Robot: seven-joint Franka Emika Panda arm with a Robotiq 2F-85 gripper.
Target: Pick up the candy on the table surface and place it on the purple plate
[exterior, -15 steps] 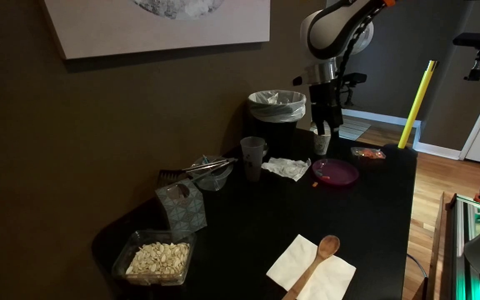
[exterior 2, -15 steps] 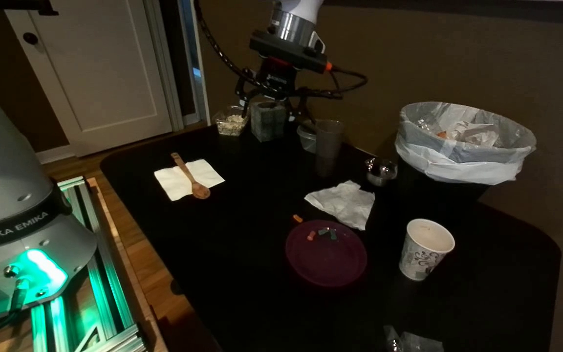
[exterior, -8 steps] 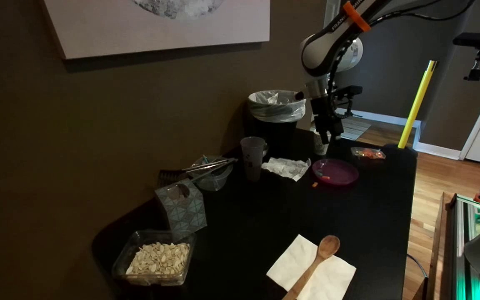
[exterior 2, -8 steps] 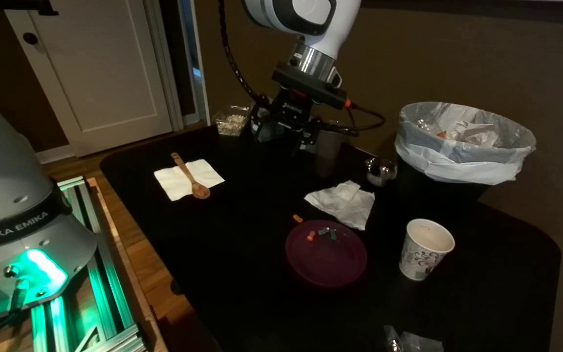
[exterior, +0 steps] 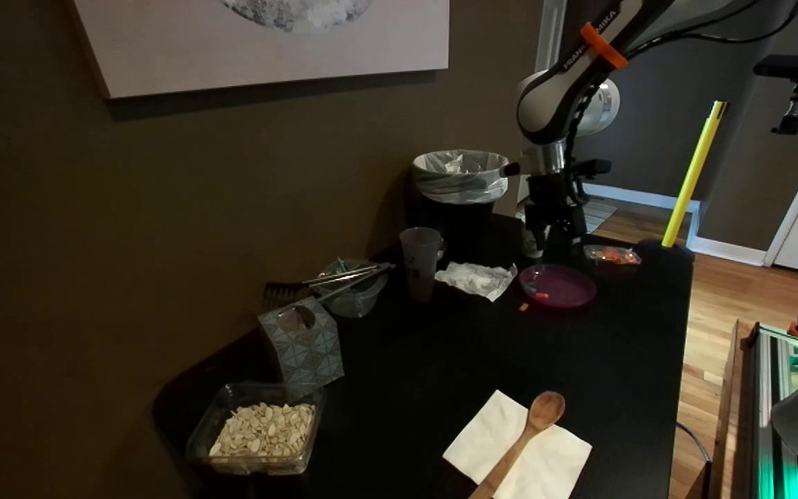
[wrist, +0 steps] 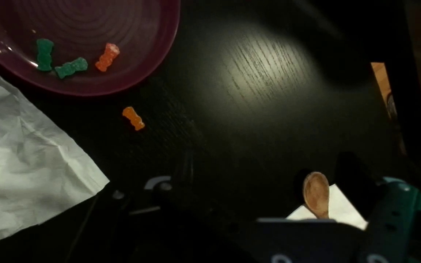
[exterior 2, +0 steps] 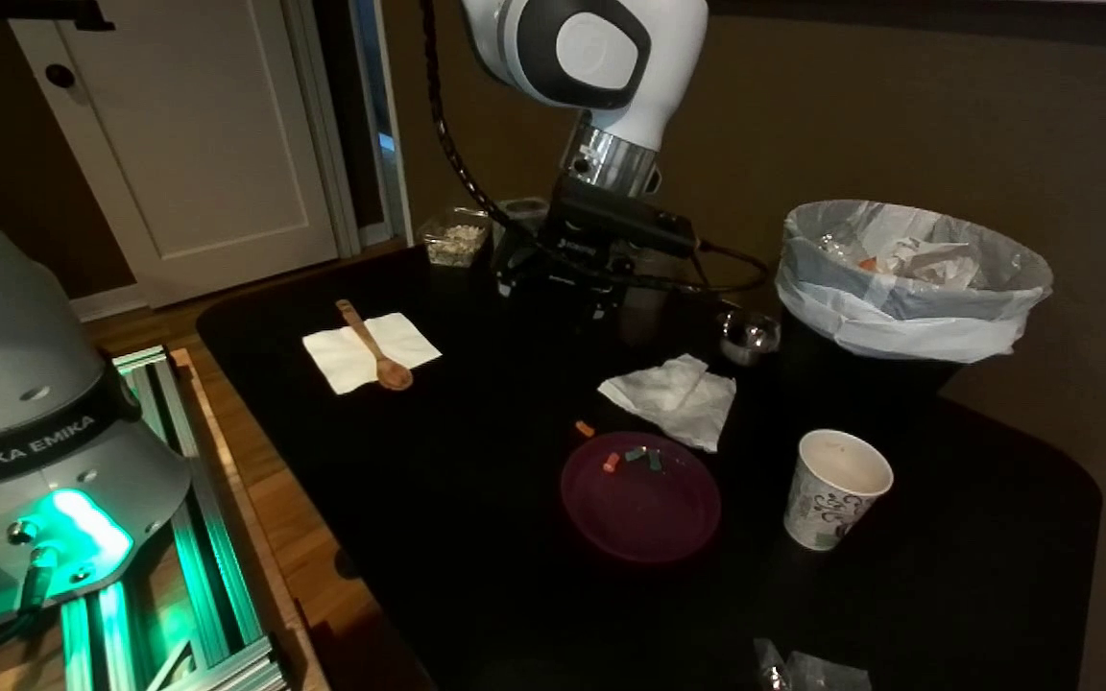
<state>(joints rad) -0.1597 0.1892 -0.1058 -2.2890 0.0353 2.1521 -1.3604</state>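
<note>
While the jaws hang over the bench in an exterior view, the orange candy lies on that bench just beside the purple plate, outside its rim. In an exterior view the jaws stand well apart, holding nothing, and a paper cup is upright near the plate. In the wrist view the jaws sit spread along the lower edge; two green candies and a reddish candy lie within the plate, and crumpled paper is near the orange candy.

You have the end effector lower, nearer the bench. It leans less than half a second ago.
</note>
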